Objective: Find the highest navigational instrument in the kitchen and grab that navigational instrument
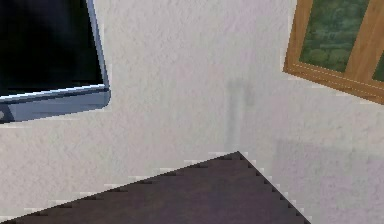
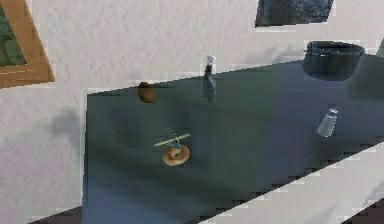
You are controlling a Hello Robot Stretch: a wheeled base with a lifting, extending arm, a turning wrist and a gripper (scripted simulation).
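One dark flat screen in a smooth grey frame [image 1: 50, 50] and one wood-framed picture [image 1: 340, 45] are shown in the forward view. In the arm side view one glossy blue-grey counter [image 2: 260, 140] is seen bearing one brown rounded lump [image 2: 147, 94], one small tan ring under a pale crossed bar [image 2: 175, 152], one slim grey bottle [image 2: 209, 78], one pale tapered shaker [image 2: 327, 122] and one dark round pot [image 2: 333, 58]. Whether the tan ring is the navigational instrument cannot be told, nor can the claw's state.

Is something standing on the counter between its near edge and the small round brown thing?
Yes, the small tan ring under the pale crossed bar. The ring is in front of the small round brown thing; the bottle stands farther back.
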